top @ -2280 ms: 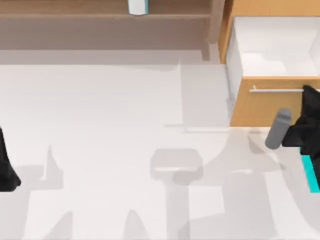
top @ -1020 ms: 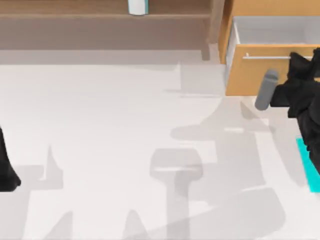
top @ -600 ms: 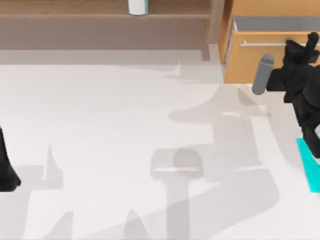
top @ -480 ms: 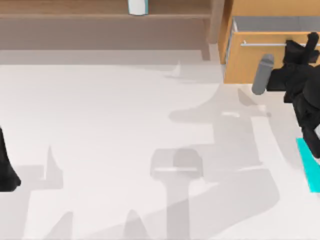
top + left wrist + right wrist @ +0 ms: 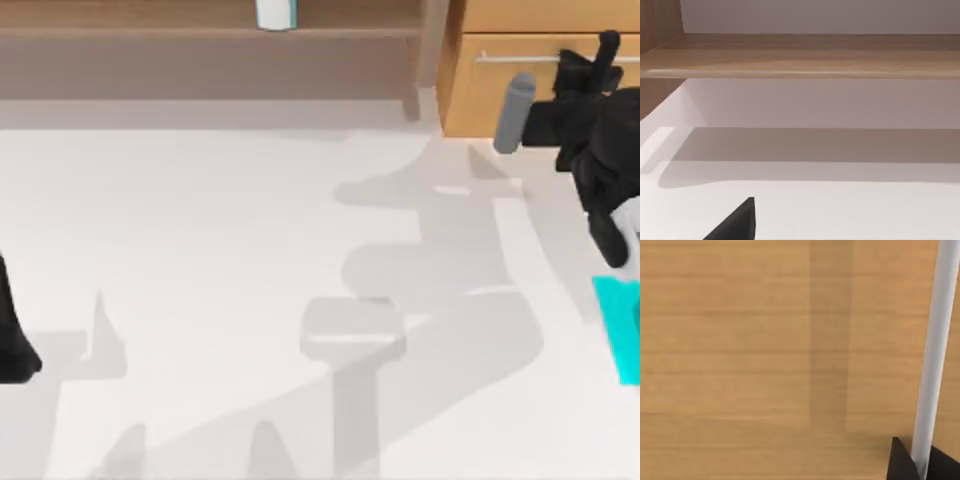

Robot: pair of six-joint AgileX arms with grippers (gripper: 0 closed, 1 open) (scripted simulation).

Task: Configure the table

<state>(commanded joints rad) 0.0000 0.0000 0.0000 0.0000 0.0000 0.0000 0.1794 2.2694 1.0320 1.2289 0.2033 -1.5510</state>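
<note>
My right arm reaches to the bench's far right corner, its black links bunched along the right edge and a grey cylindrical part sticking out from the wrist toward the bench's middle. The right claw (image 5: 603, 52) sits at the very end of that reach, pointing toward the far edge. In the right wrist view, two dark fingertips (image 5: 902, 462) stand on either side of a thin silver bar, one close on each side of it; whether they actually press it cannot be told. My left arm is parked at the bench's left edge, toward the near side, where the left claw (image 5: 14, 345) shows as a dark shape.
</note>
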